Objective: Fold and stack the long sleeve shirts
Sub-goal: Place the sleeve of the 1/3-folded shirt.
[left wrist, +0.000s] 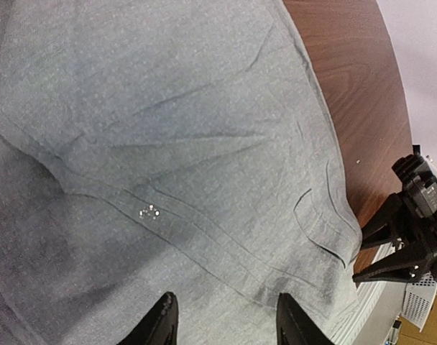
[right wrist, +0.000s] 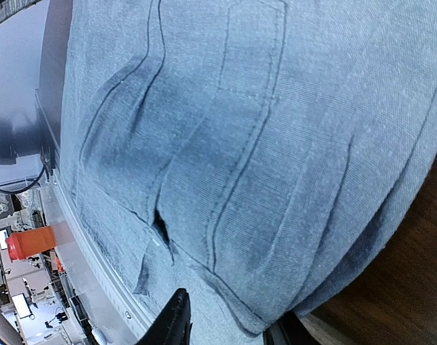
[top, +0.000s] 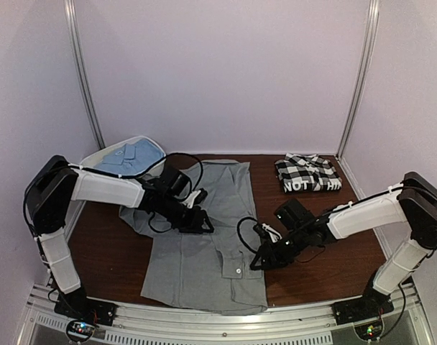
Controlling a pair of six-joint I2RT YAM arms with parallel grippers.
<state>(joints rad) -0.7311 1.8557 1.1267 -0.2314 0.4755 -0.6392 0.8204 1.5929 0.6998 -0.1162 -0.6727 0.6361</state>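
A plain grey long sleeve shirt [top: 204,251] lies spread across the middle of the table, partly folded lengthwise. My left gripper [top: 197,221] hovers over its upper left part, open, fingers [left wrist: 161,325] apart above the cloth [left wrist: 168,129] with nothing between them. My right gripper [top: 265,255] sits at the shirt's right edge, open. The folded edge [right wrist: 261,144] lies between its spread fingers [right wrist: 172,323]. A black-and-white checked shirt [top: 308,174] rests folded at the back right. A light blue shirt [top: 136,154] sits in the tub.
The white plastic tub [top: 143,141] stands at the back left corner. A metal rail [top: 226,320] runs along the near edge, just below the shirt's hem. Bare brown table [top: 326,259] shows to the right of the grey shirt. Walls close in the back and sides.
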